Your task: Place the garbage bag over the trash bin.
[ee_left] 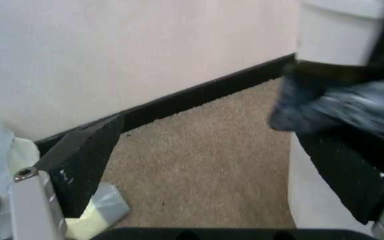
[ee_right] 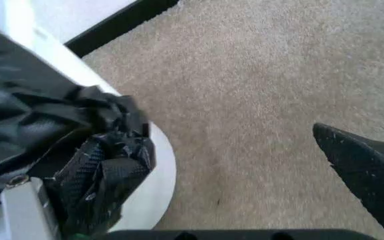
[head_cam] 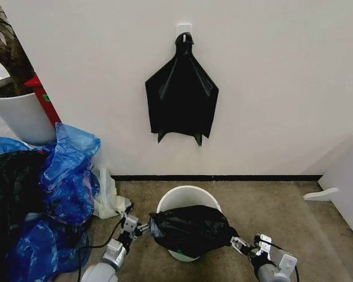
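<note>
Garbage bag draped on trash bin, both claws spread, no writing legible.

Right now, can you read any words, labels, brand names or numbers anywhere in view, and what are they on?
No readable text.
Green patch on the red object beside the plant pot: too small to read.
Garbage bag, trash bin, black bundle on the wall hook and blue bags: no print visible.
Left gripper and right gripper: no markings legible.
</note>
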Available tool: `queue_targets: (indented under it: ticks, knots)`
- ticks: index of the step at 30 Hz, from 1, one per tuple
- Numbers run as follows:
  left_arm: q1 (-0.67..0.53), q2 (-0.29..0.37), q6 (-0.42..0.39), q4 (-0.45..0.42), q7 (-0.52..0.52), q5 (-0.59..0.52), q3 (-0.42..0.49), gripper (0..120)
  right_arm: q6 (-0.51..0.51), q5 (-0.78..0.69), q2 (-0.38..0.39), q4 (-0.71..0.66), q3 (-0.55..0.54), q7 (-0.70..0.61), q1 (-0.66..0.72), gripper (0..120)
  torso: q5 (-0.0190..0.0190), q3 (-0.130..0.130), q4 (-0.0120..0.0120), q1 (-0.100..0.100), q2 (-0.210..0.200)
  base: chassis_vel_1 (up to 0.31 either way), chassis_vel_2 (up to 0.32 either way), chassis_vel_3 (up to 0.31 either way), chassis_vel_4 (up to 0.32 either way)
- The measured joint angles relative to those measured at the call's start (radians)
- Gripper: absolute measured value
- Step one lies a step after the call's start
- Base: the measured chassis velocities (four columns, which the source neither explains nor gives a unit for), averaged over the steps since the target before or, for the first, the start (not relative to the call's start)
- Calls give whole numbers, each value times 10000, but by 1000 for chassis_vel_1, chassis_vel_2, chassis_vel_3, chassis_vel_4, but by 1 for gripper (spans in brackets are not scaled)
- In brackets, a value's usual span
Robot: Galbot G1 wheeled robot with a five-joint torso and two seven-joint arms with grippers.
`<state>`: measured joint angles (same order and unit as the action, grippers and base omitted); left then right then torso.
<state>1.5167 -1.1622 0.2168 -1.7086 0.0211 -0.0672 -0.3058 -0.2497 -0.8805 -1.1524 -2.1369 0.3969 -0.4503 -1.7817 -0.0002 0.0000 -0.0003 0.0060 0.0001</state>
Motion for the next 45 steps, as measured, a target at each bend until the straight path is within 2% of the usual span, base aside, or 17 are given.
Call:
queue_targets:
  ticks: [5, 12, 16, 21, 26, 29, 32, 37, 40, 45]
  knots:
    - [736, 414, 322, -663, 124, 284, -348, 100, -501, -305, 58, -1218, -78, -703, -428, 100, 1, 0, 0, 0, 0, 0, 0, 0, 0]
    - [1574, 791, 517, -1645, 626, -58, -616, 100, -1216, -831, 48, -2503, -62, -1298, -968, 100, 2, -1, -2, 0, 0, 0, 0, 0, 0]
    - [1851, 943, 633, -1790, 822, -282, -759, 100, -1538, -899, 28, -2830, -85, -1379, -1201, 100, 1, 0, 0, 0, 0, 0, 0, 0, 0]
    - [2374, 1115, 1334, -1680, 1219, -766, -1491, 100, -2302, -1647, -31, -3569, -187, -2030, -1357, 100, 0, 0, 0, 0, 0, 0, 0, 0, 0]
    - [2487, 1129, 1883, -1398, 1575, -1045, -1934, 100, -2844, -2435, 65, -3689, -163, -2554, -1265, 100, 2, -1, 0, 0, 0, 0, 0, 0, 0]
    - [2501, 1114, 2196, -1230, 1842, -1150, -2077, 100, -3527, -2915, 159, -3689, -41, -2666, -1135, 100, 1, 0, 0, 0, 0, 0, 0, 0, 0]
    - [2530, 1078, 2347, -1185, 2061, -1150, -2156, 100, -4029, -2872, 234, -3690, 20, -2583, -1030, 100, 1, 0, 0, 0, 0, 0, 0, 0, 0]
    - [2596, 1050, 2480, -1187, 2189, -1181, -2262, 100, -4582, -1869, 455, -3684, 41, -2170, -776, 100, 1, 0, 0, 0, 0, 0, 0, 0, 0]
    - [2622, 1076, 2498, -1440, 2289, -1399, -2463, 100, -4854, -1253, 711, -3671, -2, -1958, -522, 100, 1, 0, 0, 0, 0, 0, 0, 0, 0]
    - [2739, 1108, 2377, -2103, 2445, -1775, -2763, 100, -4867, -2115, 866, -3662, -4, -2670, -327, 100, 1, 0, -1, 0, 0, 0, 0, 0, 0]
